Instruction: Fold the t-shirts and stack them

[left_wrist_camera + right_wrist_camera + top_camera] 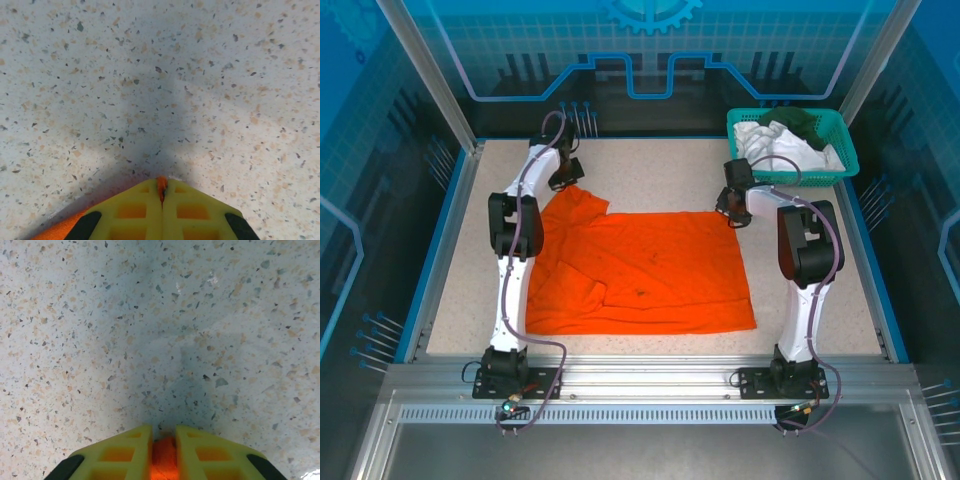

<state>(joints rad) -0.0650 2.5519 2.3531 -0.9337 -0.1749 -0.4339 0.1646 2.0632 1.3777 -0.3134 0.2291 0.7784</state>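
Note:
The bright orange t-shirt [650, 270] lies spread on the speckled table, rumpled along its left side. My left gripper [565, 180] is at the shirt's far left corner, shut on a thin pinch of orange fabric [161, 186] low over the tabletop. My right gripper [730, 212] is at the far right corner. Its yellow fingers [135, 445] press on a fold of orange cloth [163, 460] that fills the narrow gap between them. White t-shirts [770, 145] and a dark green one [805, 120] are bundled in the basket.
The teal mesh basket [845, 150] stands at the far right corner of the table, just behind the right arm. Bare speckled tabletop [820, 270] runs to the right of the orange shirt and beyond it. Blue walls enclose the table on three sides.

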